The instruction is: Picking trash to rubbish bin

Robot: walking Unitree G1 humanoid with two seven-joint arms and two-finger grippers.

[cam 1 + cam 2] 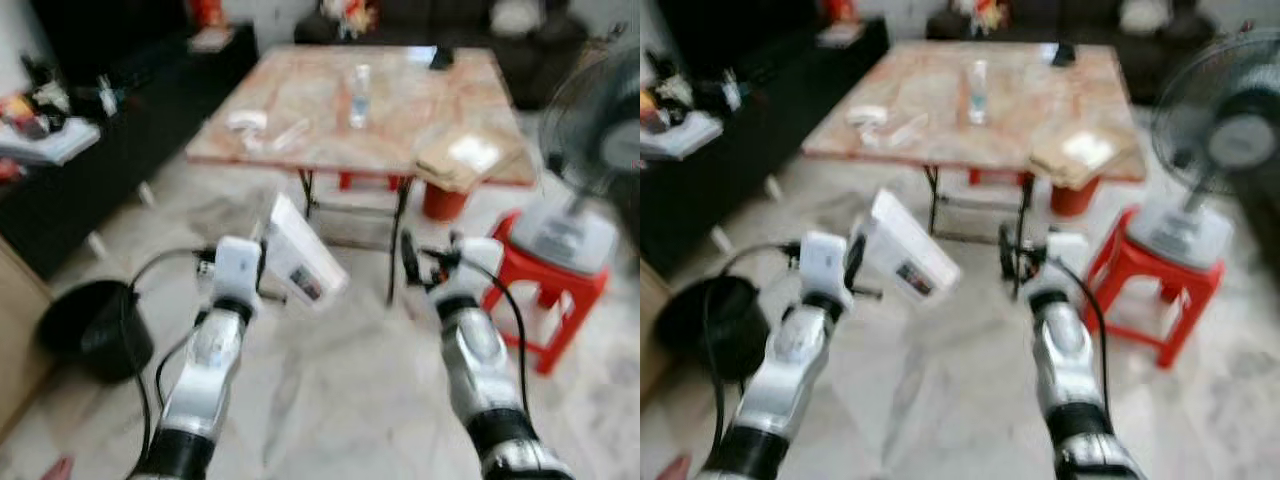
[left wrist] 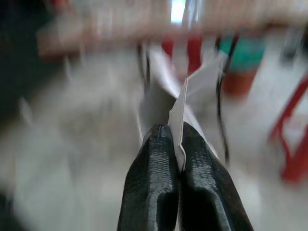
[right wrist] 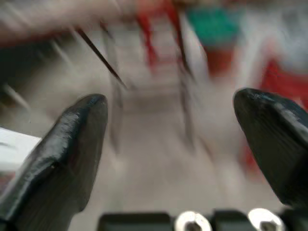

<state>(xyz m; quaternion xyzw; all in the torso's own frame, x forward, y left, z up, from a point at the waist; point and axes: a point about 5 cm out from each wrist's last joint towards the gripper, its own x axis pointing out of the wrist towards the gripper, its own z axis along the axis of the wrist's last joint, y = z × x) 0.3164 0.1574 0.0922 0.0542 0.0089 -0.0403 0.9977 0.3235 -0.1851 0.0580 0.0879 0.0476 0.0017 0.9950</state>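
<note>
My left gripper [image 1: 268, 262] is shut on a flat white carton [image 1: 300, 255], held up in front of me above the floor; in the left wrist view the two black fingers [image 2: 159, 168] pinch its edge [image 2: 177, 120]. The black rubbish bin [image 1: 92, 328] stands on the floor at my left, below and left of the carton. My right gripper [image 1: 418, 262] is raised at the right, open, with nothing between its fingers [image 3: 72, 144]. More trash, a white wrapper [image 1: 246, 121] and a plastic bottle [image 1: 358, 95], lies on the marble-top table [image 1: 330, 150] ahead. The views are blurred.
A red stool [image 1: 545, 290] carrying a standing fan [image 1: 590, 150] is at the right. A black low cabinet [image 1: 110, 140] with clutter runs along the left. A flat brown packet [image 1: 465, 160] lies on the table's near right corner. Pale marble floor lies between me and the table.
</note>
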